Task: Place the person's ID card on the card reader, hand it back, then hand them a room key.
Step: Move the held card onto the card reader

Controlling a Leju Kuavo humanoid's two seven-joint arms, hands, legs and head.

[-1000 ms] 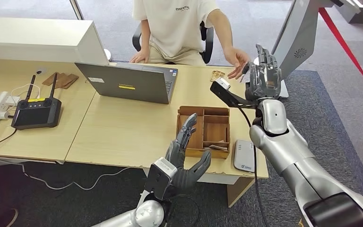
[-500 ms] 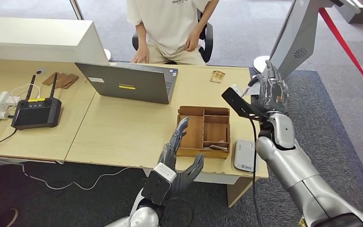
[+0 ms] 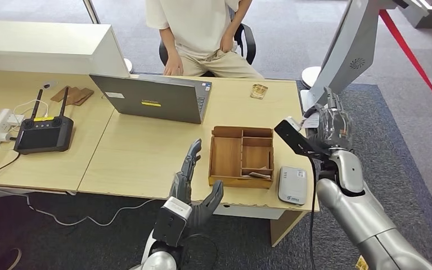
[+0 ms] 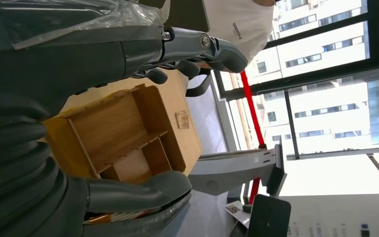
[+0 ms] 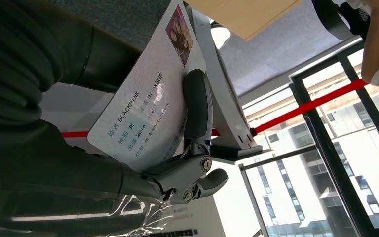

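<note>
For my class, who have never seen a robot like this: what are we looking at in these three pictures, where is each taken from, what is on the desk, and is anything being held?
This is a humanoid robot with two silver arms and many-fingered hands. The wide picture is from its head, looking down on a wooden desk. The other two are from cameras at its wrists, so they look turned.

On the desk lie a laptop, a wooden compartment box, a white card reader beside the box, and a black controller with antennas. A person sits behind.

The right hand holds an ID card, raised beyond the desk's edge. The left hand is open, holding nothing, near the box.
</note>
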